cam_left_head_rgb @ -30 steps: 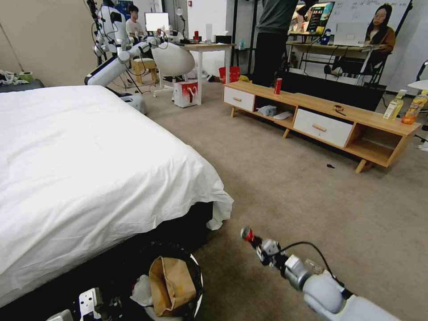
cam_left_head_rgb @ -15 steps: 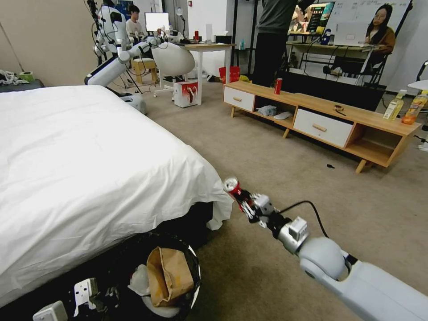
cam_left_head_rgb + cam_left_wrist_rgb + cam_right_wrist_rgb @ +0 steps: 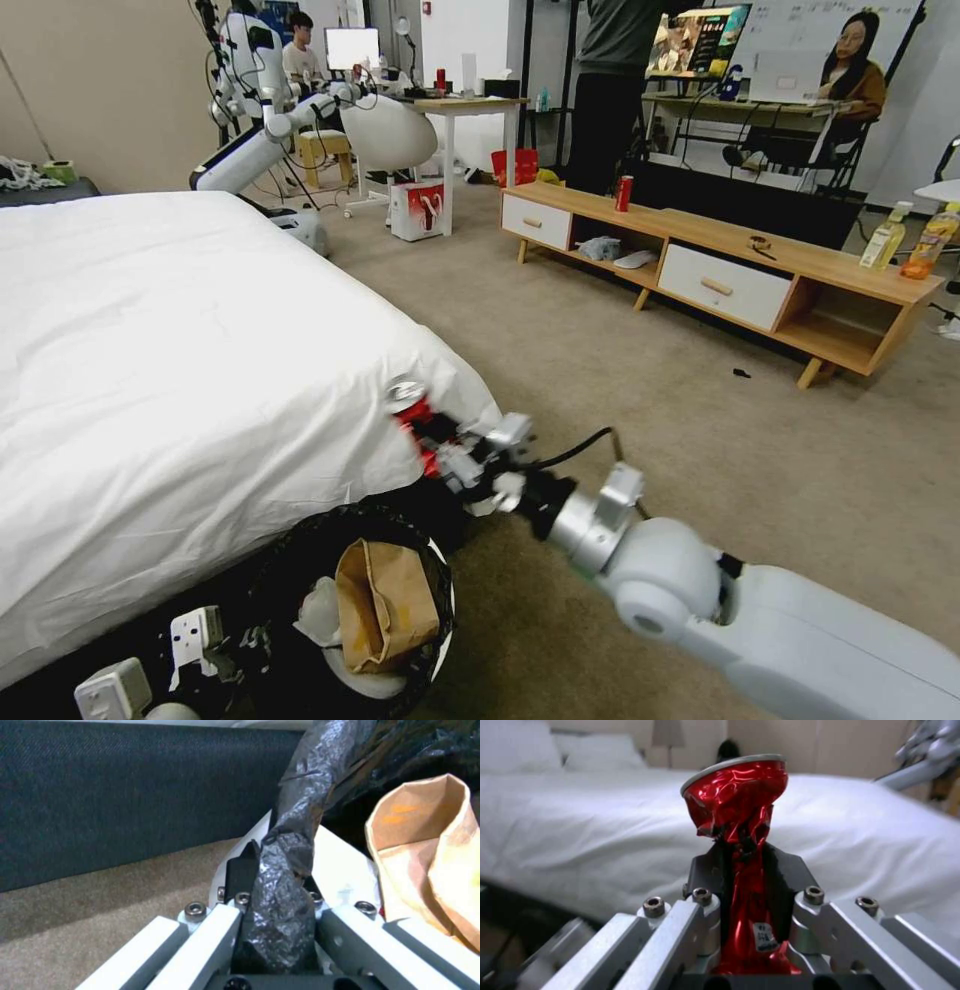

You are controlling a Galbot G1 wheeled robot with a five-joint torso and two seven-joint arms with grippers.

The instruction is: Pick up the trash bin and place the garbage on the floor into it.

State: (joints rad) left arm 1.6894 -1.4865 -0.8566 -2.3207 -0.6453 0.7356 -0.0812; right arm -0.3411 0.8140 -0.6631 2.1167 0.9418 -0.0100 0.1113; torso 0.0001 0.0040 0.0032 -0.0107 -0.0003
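Observation:
The trash bin (image 3: 440, 610), white with a crinkly black bag over its rim, hangs low beside the bed, holding a tan paper bag (image 3: 385, 605) and white tissue (image 3: 318, 625). My left gripper (image 3: 205, 640) is shut on the bin's bagged rim (image 3: 280, 885); the tan bag (image 3: 430, 862) shows beside it. A crushed red can (image 3: 412, 408) is pinched in my shut right gripper (image 3: 440, 450), held above the bin's far edge, in front of the bed corner. The right wrist view shows the crushed can (image 3: 737, 806) upright between the fingers (image 3: 705, 870).
A white bed (image 3: 180, 380) fills the left. Beige carpet (image 3: 650, 400) lies open to the right. A low wooden cabinet (image 3: 720, 265) stands beyond, bearing an upright red can (image 3: 623, 192) and two drink bottles (image 3: 905, 240). Another robot (image 3: 260, 120) and desks stand farther back.
My right arm has swung left and upward with the crushed can, from over the carpet to just above the bin. The bin has risen slightly in the left gripper.

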